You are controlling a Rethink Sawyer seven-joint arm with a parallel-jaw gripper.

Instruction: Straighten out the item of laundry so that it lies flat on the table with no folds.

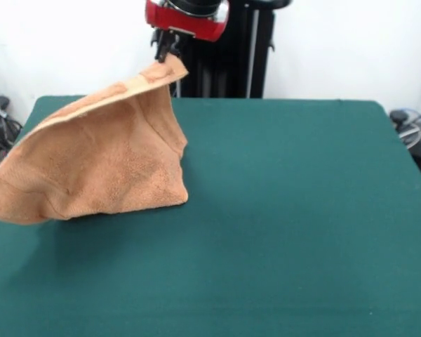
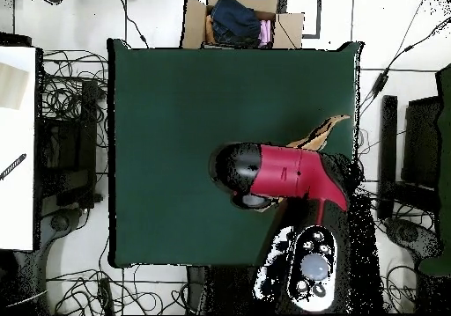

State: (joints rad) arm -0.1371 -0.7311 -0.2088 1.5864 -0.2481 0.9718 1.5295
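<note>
The gripper (image 1: 167, 53) pinches one corner of the orange-tan terry towel (image 1: 98, 165), holding it raised; the rest drapes in folds to the table (image 1: 288, 210), one end close to the table's edge. Overhead, the red arm (image 2: 291, 173) hides most of the towel. The table's surface is dark green felt. A cardboard box (image 2: 242, 18) of clothes stands beyond the table's far edge.

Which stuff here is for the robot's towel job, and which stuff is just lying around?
For the job:
- orange-tan terry towel, one corner lifted
- dark green cloth-covered table
- black gripper on the red arm, pinching the towel's raised corner

Just lying about:
- open cardboard box holding dark clothing, past the table's far edge
- tangled black cables on the floor
</note>
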